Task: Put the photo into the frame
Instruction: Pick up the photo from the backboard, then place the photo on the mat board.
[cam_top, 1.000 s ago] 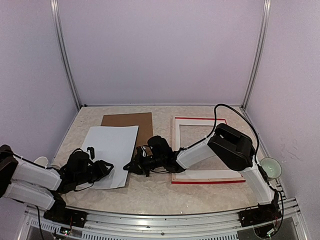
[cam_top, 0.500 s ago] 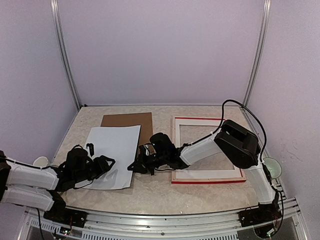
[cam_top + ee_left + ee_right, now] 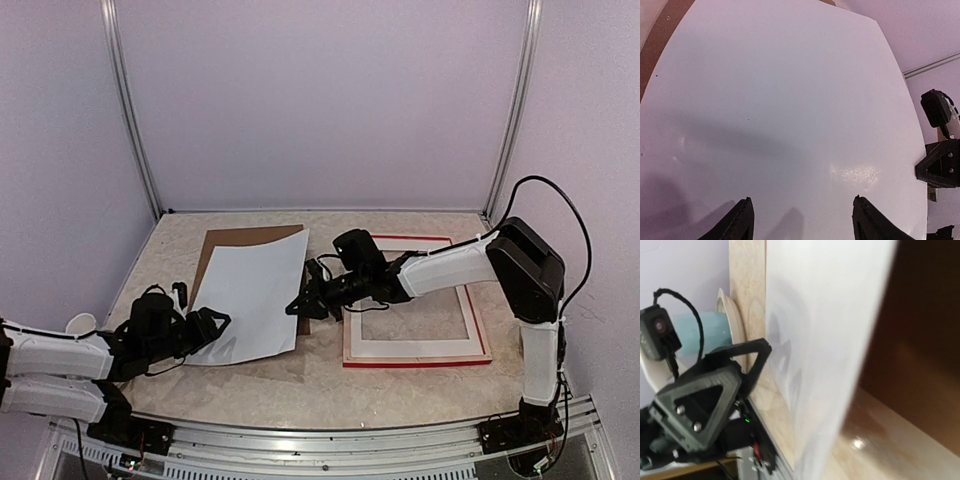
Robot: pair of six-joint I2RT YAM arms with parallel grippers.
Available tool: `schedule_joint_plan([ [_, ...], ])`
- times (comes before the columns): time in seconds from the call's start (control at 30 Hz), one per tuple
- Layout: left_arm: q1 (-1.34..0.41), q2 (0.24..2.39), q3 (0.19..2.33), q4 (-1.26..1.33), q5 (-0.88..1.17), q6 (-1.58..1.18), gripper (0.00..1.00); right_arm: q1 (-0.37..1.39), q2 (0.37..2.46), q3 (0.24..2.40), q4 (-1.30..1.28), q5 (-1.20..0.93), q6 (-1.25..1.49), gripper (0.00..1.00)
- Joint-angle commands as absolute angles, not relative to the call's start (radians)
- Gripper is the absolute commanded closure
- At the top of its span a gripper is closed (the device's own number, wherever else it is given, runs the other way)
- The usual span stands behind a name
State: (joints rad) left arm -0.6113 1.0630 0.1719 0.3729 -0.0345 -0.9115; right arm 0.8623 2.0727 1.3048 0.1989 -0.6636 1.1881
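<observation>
The photo (image 3: 250, 293) shows its plain white back. Its right edge is raised off the table, and my right gripper (image 3: 302, 304) is shut on that edge. In the right wrist view the photo (image 3: 820, 355) runs close past the camera, edge-on and blurred, and hides my own fingers. My left gripper (image 3: 214, 325) stands open at the photo's near left corner. In the left wrist view the left gripper (image 3: 802, 206) has its fingertips (image 3: 745, 212) wide apart over the photo (image 3: 780, 110), holding nothing. The frame (image 3: 415, 363) lies flat on the right, with its red edges showing.
A brown backing board (image 3: 222, 242) lies under the photo's far part. A white mat border (image 3: 400, 348) sits inside the frame. A pale cup (image 3: 79, 323) stands at the far left by the left arm. Metal rails run along the near table edge.
The right gripper has carried the photo's right edge up and towards the back right, so the sheet has slid that way. The left gripper has opened wider and stayed near the photo's near left corner.
</observation>
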Motion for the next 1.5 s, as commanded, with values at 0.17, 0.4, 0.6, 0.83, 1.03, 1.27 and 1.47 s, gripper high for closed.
schedule_joint_plan([
  [0.17,-0.62,1.07,0.19,0.375,-0.049,-0.893,0.33,0.746,1.89,1.261,-0.21,-0.7,0.877,1.0],
  [0.4,-0.62,1.096,0.189,0.396,-0.046,-0.888,0.33,0.651,1.785,1.226,-0.452,-0.66,0.695,1.0],
  [0.6,-0.62,1.121,0.189,0.415,-0.043,-0.885,0.33,0.528,1.684,1.167,-0.608,-0.622,0.567,1.0],
  [0.83,-0.621,1.155,0.19,0.446,-0.032,-0.885,0.32,0.409,1.627,1.15,-0.796,-0.556,0.413,1.0],
  [1.03,-0.621,1.176,0.192,0.455,-0.026,-0.885,0.32,0.345,1.615,1.141,-0.897,-0.486,0.322,1.0],
  [1.27,-0.62,1.17,0.189,0.452,-0.029,-0.884,0.33,0.309,1.591,1.151,-0.958,-0.346,0.31,1.0],
  [1.47,-0.621,1.174,0.189,0.456,-0.023,-0.887,0.33,0.292,1.581,1.155,-0.97,-0.256,0.316,1.0],
])
